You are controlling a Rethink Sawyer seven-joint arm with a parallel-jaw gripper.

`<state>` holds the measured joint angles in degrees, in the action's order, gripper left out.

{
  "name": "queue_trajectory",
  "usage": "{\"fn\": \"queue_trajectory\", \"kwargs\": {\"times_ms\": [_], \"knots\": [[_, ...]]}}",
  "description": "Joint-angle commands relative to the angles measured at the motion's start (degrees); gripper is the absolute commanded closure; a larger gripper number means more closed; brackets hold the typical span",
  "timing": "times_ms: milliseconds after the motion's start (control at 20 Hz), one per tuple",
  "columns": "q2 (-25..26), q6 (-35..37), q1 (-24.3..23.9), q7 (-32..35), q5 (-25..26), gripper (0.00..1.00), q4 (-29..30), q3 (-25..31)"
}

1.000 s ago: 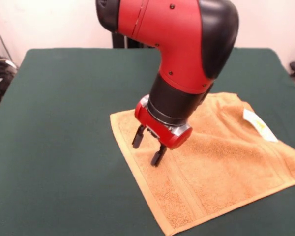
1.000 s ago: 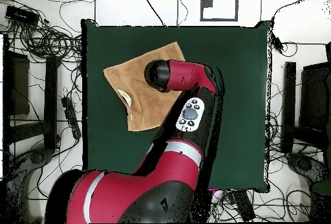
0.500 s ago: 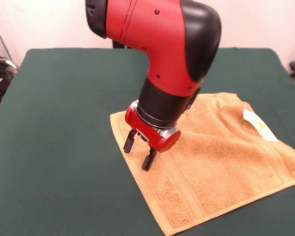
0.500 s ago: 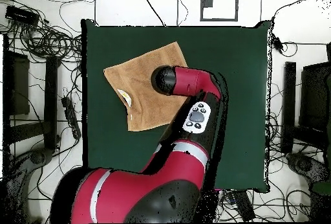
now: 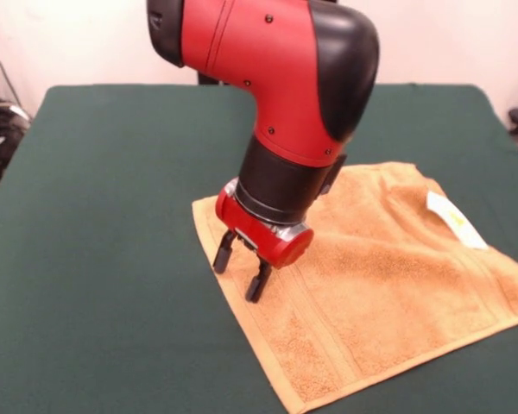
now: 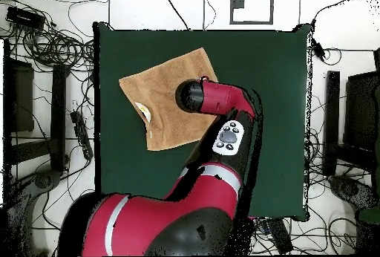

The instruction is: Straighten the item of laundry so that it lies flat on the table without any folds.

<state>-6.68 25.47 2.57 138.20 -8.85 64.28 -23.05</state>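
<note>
Our jaws hang apart, empty, over the orange hand towel [image 5: 388,285]; its edge lies beneath them on the green table [image 5: 104,216].

Bare table [image 5: 104,216] is seen on every side of the towel [image 5: 388,285]; only the arm [image 5: 276,86] overhangs it.

The end effector [image 5: 239,274] has slid sideways across the towel [image 5: 388,285], from nearer its middle toward its edge, and now hangs right over that border with its fingers apart. Seen from overhead, the arm's [image 6: 215,98] wrist end has shifted toward the towel's [image 6: 152,94] edge nearest the desk's middle.
</note>
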Motion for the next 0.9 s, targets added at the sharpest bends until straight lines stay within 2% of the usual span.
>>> {"fn": "queue_trajectory", "kwargs": {"times_ms": [50, 900], "knots": [[5.25, -5.77, -1.43, 6.84, -0.64, 0.0, 8.1, 9.98], [5.64, -6.19, -2.76, 3.92, 2.04, 0.0, 6.41, 8.55]]}}
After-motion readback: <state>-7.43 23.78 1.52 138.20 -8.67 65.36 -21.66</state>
